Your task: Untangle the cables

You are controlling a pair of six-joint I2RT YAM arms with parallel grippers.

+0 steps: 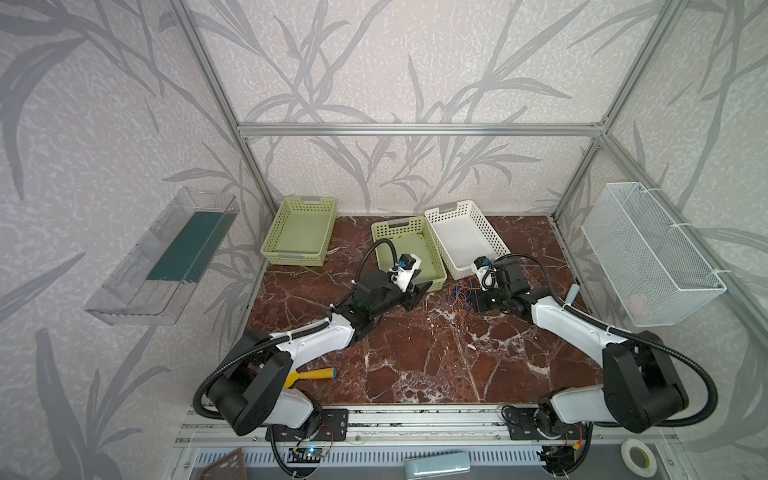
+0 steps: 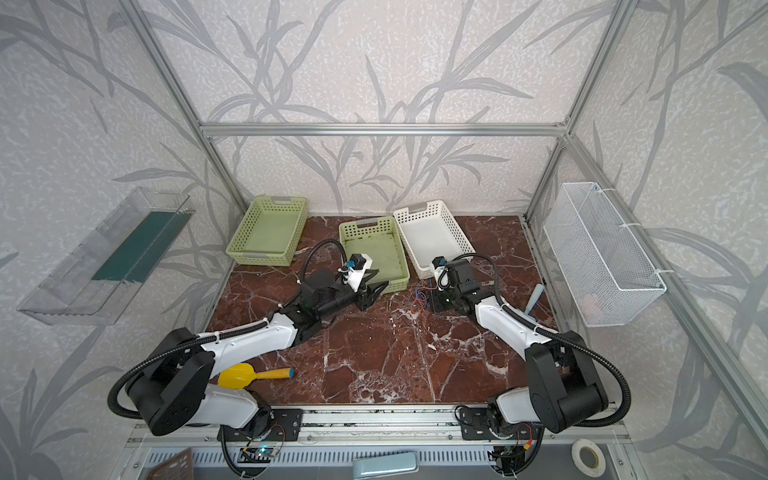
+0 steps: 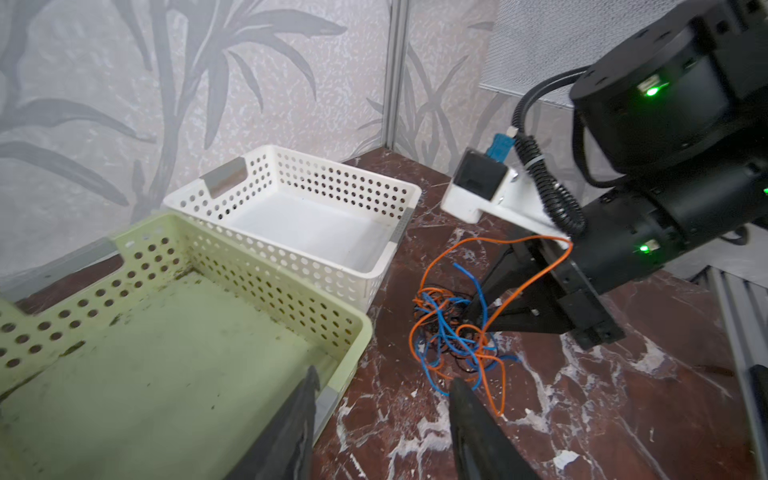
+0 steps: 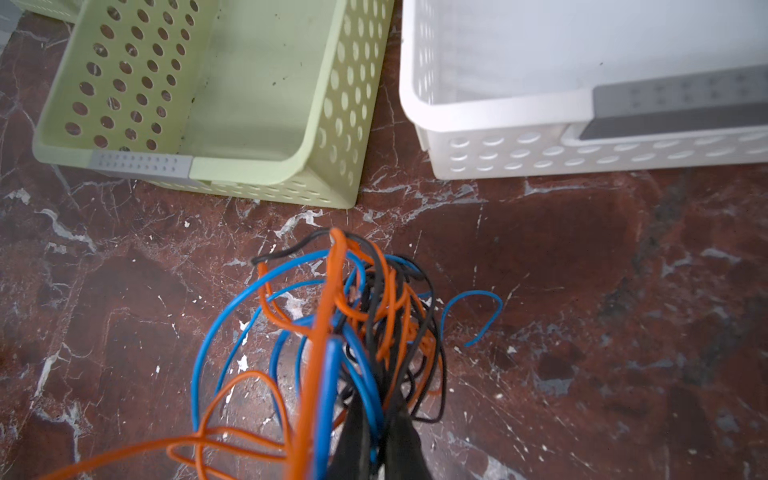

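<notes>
Red-brown marble-look table (image 1: 415, 365) w/ white veins, set in an alu-frame cell; walls papered in a grey leaf pattern. Your cables (image 3: 453, 332) lie as one tangled knot on the tabletop, just in front of the gap btw the green basket (image 3: 249, 274) and the white basket (image 3: 316, 183), touching neither. The strands are thin: orange, blue and black-ish, looped over each other. One orange loop arcs up over the R gripper's body, and one blue end curls out alone on the marble. R gripper (image 4: 374, 409) has its fingers pressed together deep in the knot, pinching strands that run down btw them. L gripper (image 3: 382, 376) is half open w/ nothing in it, beside the green basket's near corner. Its tips are up above the table, clear of the knot. The green basket's floor shows dark specks and stains. A 2nd green basket (image 1: 295, 258) sits at the back-L corner, and a yellow scoop (image 1: 309, 375) lies near the L arm's base. A white mesh bin (image 1: 648, 257) hangs on the R wall and a clear tray (image 1: 162, 257) on the L wall.
</notes>
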